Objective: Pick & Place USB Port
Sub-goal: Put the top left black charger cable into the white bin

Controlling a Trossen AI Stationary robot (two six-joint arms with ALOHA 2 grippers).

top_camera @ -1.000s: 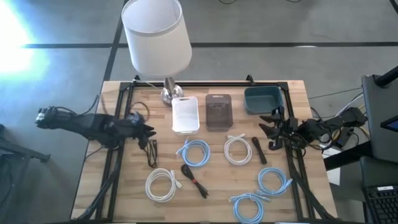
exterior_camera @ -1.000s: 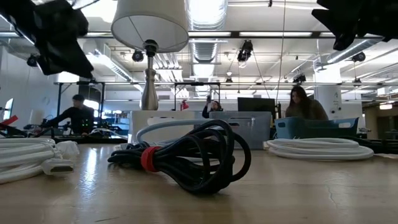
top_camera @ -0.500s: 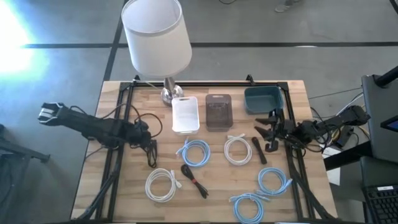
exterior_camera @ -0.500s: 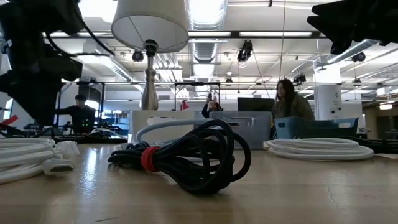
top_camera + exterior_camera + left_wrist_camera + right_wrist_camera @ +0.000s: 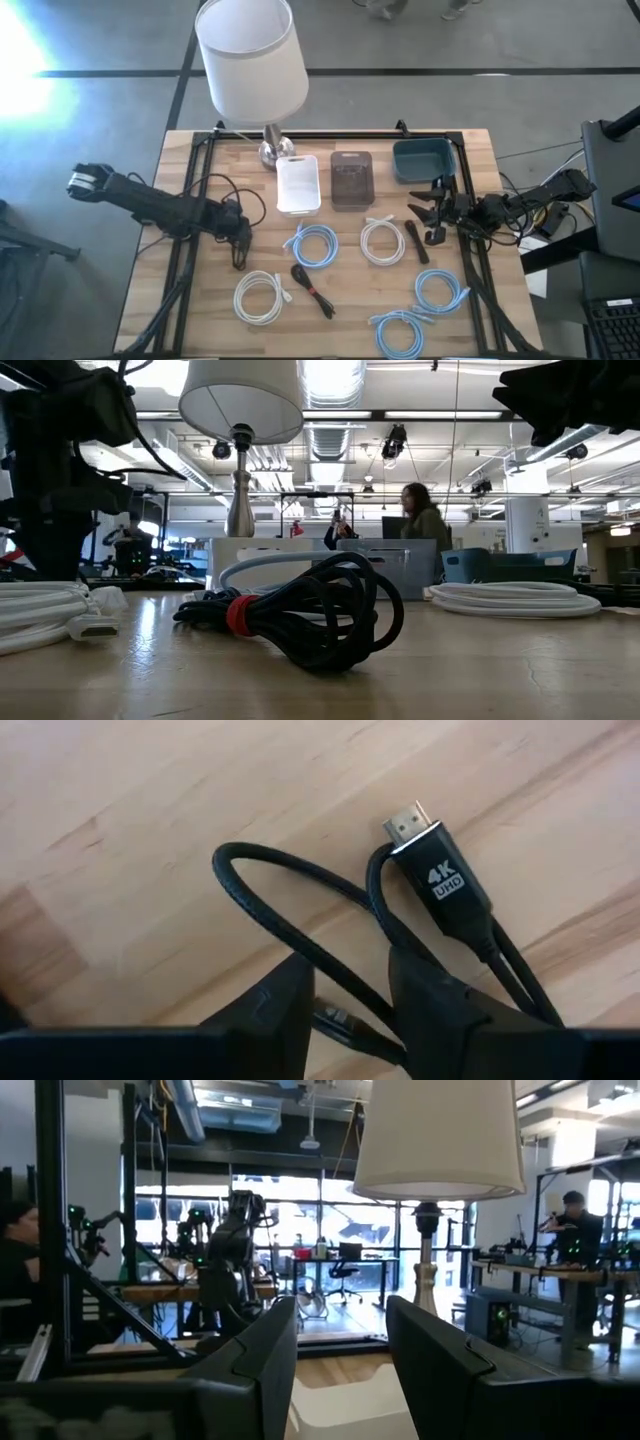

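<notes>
A black cable (image 5: 275, 915) with a 4K UHD plug (image 5: 440, 880) lies on the wooden table near its left side. My left gripper (image 5: 239, 238) points down right over it, open. In the left wrist view one strand runs between the fingers of my left gripper (image 5: 350, 1015). My right gripper (image 5: 431, 211) waits open near the table's right edge, below the teal bin (image 5: 423, 160), and holds nothing. A white tray (image 5: 298, 184) and a dark grey tray (image 5: 350, 180) sit side by side at the far middle. My left gripper comes at the black cable from above, pointing down, with a strand of the loop (image 5: 345, 995) between its open fingers. The cable lies flat on the table. Whether the fingers touch it, I cannot tell.
A lamp (image 5: 252, 60) stands at the far edge, left of the trays. Coiled cables lie across the near half: blue-and-white coils (image 5: 314, 244), white coils (image 5: 382, 241), a black bundle with a red band (image 5: 300, 610) and a short black one (image 5: 416, 241). People move in the room behind.
My left gripper has tipped forward and come down toward the near edge, onto the black cable at the table's left. My right gripper has drifted slightly toward the table's left. The cables have not moved.
</notes>
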